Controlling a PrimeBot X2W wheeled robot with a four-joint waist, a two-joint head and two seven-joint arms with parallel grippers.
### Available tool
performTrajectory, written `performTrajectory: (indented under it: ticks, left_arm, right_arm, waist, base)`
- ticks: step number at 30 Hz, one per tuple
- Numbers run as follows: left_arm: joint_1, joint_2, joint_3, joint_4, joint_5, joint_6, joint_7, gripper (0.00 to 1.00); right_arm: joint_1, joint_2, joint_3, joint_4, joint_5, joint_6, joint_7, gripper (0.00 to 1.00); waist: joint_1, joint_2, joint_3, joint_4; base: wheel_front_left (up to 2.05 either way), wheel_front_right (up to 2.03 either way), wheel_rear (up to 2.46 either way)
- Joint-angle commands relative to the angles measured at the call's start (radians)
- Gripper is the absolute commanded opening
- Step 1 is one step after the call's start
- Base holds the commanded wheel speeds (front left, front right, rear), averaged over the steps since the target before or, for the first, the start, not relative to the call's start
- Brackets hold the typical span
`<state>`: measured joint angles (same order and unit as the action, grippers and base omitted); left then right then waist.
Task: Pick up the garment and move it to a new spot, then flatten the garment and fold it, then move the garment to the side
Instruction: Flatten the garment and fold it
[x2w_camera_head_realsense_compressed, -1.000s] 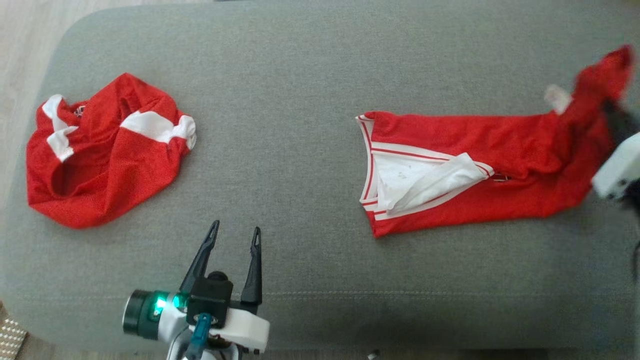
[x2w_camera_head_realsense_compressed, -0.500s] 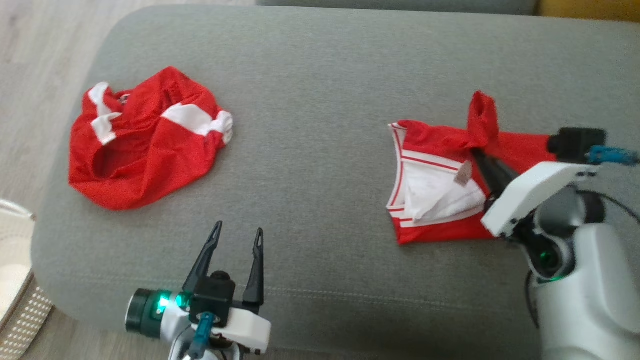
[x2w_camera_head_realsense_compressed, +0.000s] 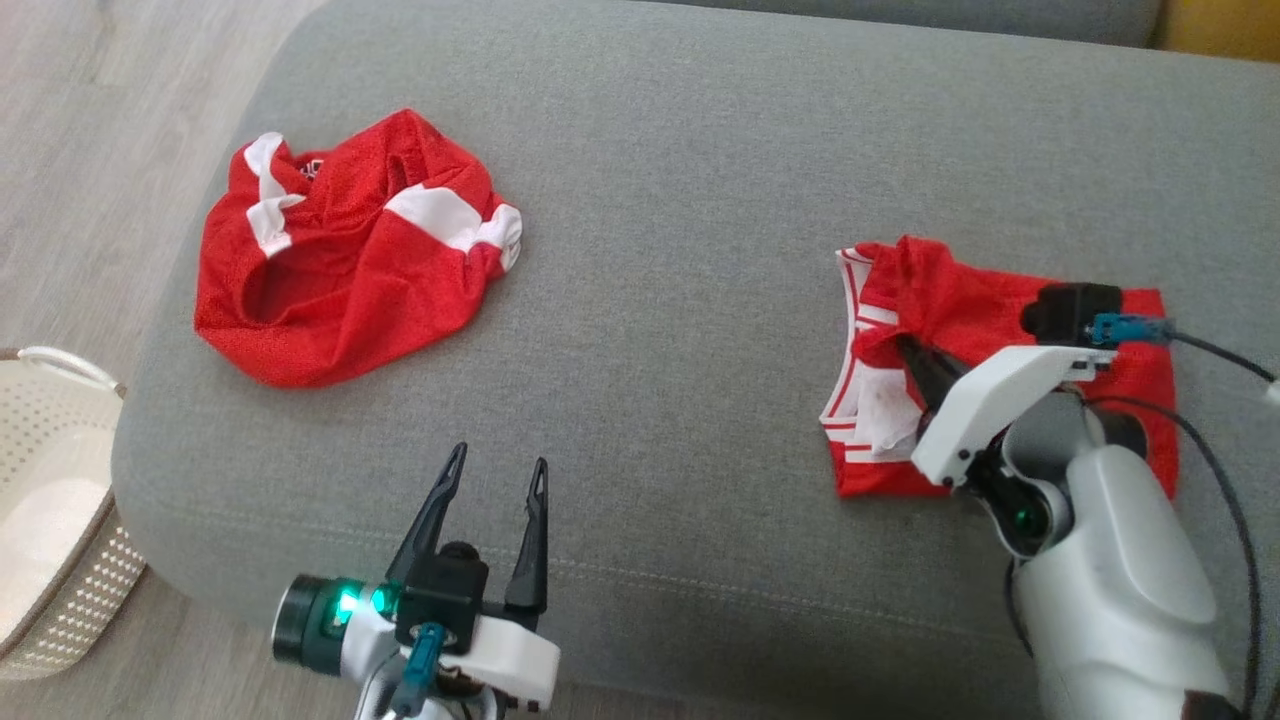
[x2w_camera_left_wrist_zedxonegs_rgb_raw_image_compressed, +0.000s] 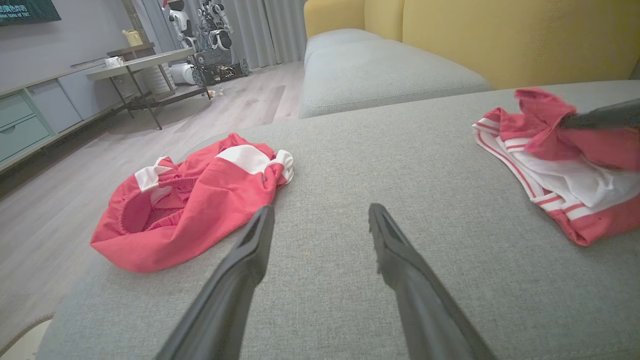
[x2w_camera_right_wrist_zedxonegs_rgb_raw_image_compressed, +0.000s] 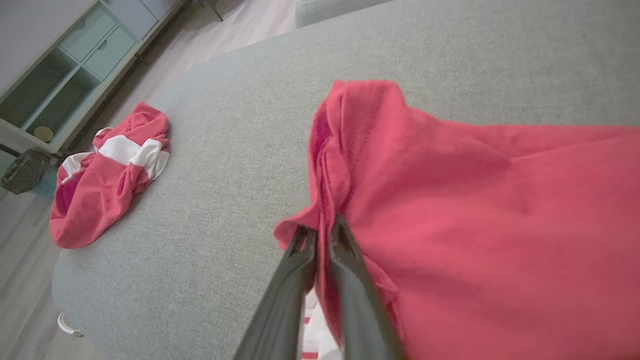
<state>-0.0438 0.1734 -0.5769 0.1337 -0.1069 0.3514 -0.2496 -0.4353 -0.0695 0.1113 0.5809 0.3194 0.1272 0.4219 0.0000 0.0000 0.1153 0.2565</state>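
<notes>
A fold of the garment (x2w_camera_head_realsense_compressed: 985, 300) is pinched in the closed right gripper (x2w_camera_right_wrist_zedxonegs_rgb_raw_image_compressed: 318, 229) on a grey sofa (x2w_camera_head_realsense_compressed: 680, 180); the left gripper (x2w_camera_head_realsense_compressed: 499, 456) is spread wide, empty.

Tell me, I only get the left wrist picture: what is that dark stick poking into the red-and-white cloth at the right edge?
Observer: That is the right end effector. Its own wrist view shows the two fingers shut on a fold of the red garment.
Operator: The cloth runs off my picture. How far does it go?
Observer: Not far. In the head view it is a compact, roughly square bundle, and its far red edge shows just beyond the pale right forearm.
Operator: And the arm my camera sits on, what does it look like?
Observer: The head view shows a green light glowing on its wrist, behind the open left end effector.
</notes>
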Motion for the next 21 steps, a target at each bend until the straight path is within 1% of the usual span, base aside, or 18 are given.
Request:
performTrajectory:
  ticks: [1,2,5,8,13,17,19,21]
  left_arm:
    - [-0.030,-0.007,0.034,-0.025,0.014,-0.002,-0.012,1.00]
    - [-0.031,-0.009,0.035,-0.023,0.014,-0.003,-0.012,1.00]
    - [-0.027,-0.012,0.041,-0.019,0.014,-0.004,-0.012,1.00]
    - [-0.020,-0.012,0.045,-0.017,0.016,-0.004,-0.012,1.00]
    - [-0.003,-0.007,0.065,-0.030,0.014,0.000,-0.012,1.00]
    - [0.011,-0.009,0.083,-0.062,0.007,-0.001,-0.012,1.00]
    - [0.018,-0.012,0.095,-0.091,0.004,0.000,-0.012,1.00]
    - [0.027,-0.012,0.108,-0.112,0.005,0.002,-0.012,1.00]
  right_arm:
    - [-0.045,0.019,0.041,-0.006,0.016,0.003,-0.019,0.89]
    - [-0.050,0.019,0.050,0.011,0.035,0.003,-0.025,1.00]
    - [-0.063,0.019,0.094,0.037,0.091,0.003,-0.041,1.00]
    - [-0.073,0.019,0.117,0.019,0.133,0.003,-0.078,1.00]
    - [-0.058,0.011,0.075,-0.065,0.095,0.003,-0.192,1.00]
    - [-0.001,-0.067,0.045,-0.144,0.012,0.003,-0.292,1.00]
    - [0.037,-0.103,0.023,-0.169,-0.012,0.003,-0.346,1.00]
    - [0.073,-0.151,0.042,-0.201,-0.045,0.003,-0.428,1.00]
  waist:
    - [0.0000,0.0000,0.001,0.004]
    - [0.0000,0.0000,0.001,0.004]
    - [0.0000,0.0000,-0.001,-0.001]
    - [0.0000,0.0000,-0.007,-0.013]
    - [0.0000,0.0000,-0.032,-0.054]
    - [0.0000,0.0000,-0.048,-0.091]
    - [0.0000,0.0000,-0.053,-0.110]
    - [0.0000,0.0000,-0.058,-0.128]
  base:
    - [0.00,0.00,0.00]
    - [0.00,0.00,0.00]
    - [0.00,0.00,0.00]
    - [0.00,0.00,0.00]
    - [0.00,0.00,0.00]
    - [0.00,0.00,0.00]
    - [0.00,0.00,0.00]
    - [0.00,0.00,0.00]
